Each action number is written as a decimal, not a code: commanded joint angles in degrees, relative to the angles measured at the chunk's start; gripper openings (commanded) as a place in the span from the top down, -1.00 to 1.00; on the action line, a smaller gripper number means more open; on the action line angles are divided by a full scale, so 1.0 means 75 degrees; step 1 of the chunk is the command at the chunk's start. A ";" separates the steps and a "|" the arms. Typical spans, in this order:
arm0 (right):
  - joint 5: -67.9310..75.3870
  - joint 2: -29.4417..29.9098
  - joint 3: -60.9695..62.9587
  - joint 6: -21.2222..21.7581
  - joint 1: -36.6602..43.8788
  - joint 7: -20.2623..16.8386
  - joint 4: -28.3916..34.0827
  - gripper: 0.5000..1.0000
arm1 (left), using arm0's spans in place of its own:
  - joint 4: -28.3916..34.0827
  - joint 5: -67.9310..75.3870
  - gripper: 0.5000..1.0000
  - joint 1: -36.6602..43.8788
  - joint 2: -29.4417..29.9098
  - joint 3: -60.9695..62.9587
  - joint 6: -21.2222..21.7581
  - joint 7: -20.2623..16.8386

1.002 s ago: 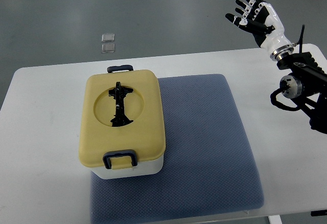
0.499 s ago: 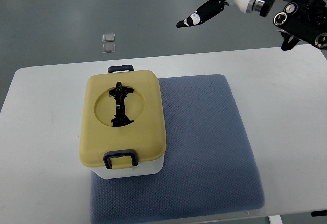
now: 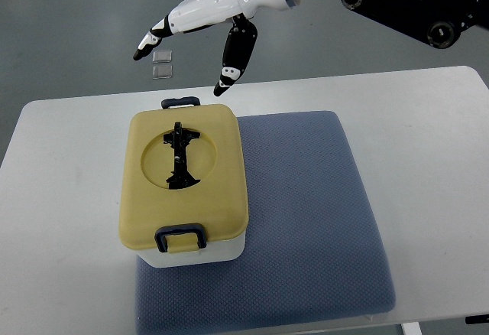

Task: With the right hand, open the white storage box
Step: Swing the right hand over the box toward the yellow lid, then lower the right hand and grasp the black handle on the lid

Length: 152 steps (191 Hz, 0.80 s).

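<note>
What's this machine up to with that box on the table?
The robot's right hand, fingers spread and holding nothing, is stretched out above the far end of a white storage box with a yellow lid. The box sits closed on a blue padded mat, both dark latches down. Nothing has been touched yet.

You find no readable text, label, brand, number or sign anywhere in this view: the box point(image 3: 186, 190) with its yellow lid point(image 3: 183, 178), the blue mat point(image 3: 306, 220), the table point(image 3: 428, 159) and the right hand point(image 3: 210, 21) all appear unmarked.
</note>
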 commanded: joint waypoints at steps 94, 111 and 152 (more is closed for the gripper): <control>-0.1371 0.0636 -0.0001 -0.0069 -0.0449 0.0000 0.0593 -0.47 | 0.0008 -0.0003 -1.00 0.0000 0.0000 0.0012 -0.0007 -0.0004; -0.1617 0.0636 -0.0012 -0.0222 -0.0636 0.0000 0.0593 -0.40 | 0.0008 -0.0003 -1.00 0.0000 0.0000 0.0012 0.0005 -0.0004; -0.1629 0.0589 -0.0001 -0.0257 -0.0789 0.0000 0.0593 -0.26 | 0.0008 0.0009 -1.00 0.0000 0.0000 0.0012 0.0005 0.0008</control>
